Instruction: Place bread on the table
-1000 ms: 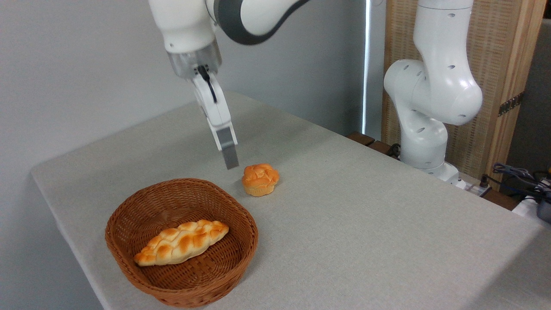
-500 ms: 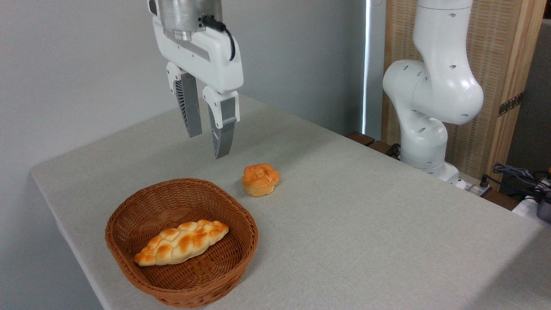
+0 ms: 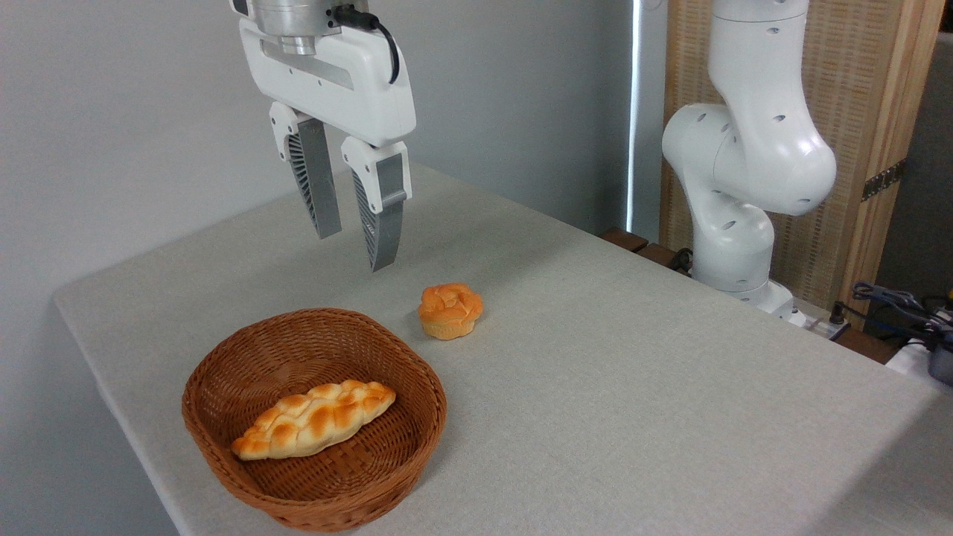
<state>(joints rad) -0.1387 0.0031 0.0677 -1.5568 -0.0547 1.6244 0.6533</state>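
The bread (image 3: 450,310) sits on the table (image 3: 633,372), just right of the basket (image 3: 417,380) rim and apart from it. It is a small round bun, golden-orange on its knotted, lobed top, paler around the base, resting upright with a faint shadow on its left. My gripper (image 3: 356,249) hangs in the air above and to the left of it, touching nothing, fingers (image 3: 381,216) spread with a clear gap between them and pointing down. Inside the basket lies a longer braided loaf (image 3: 313,428), golden with paler seams, stretched across the woven bottom.
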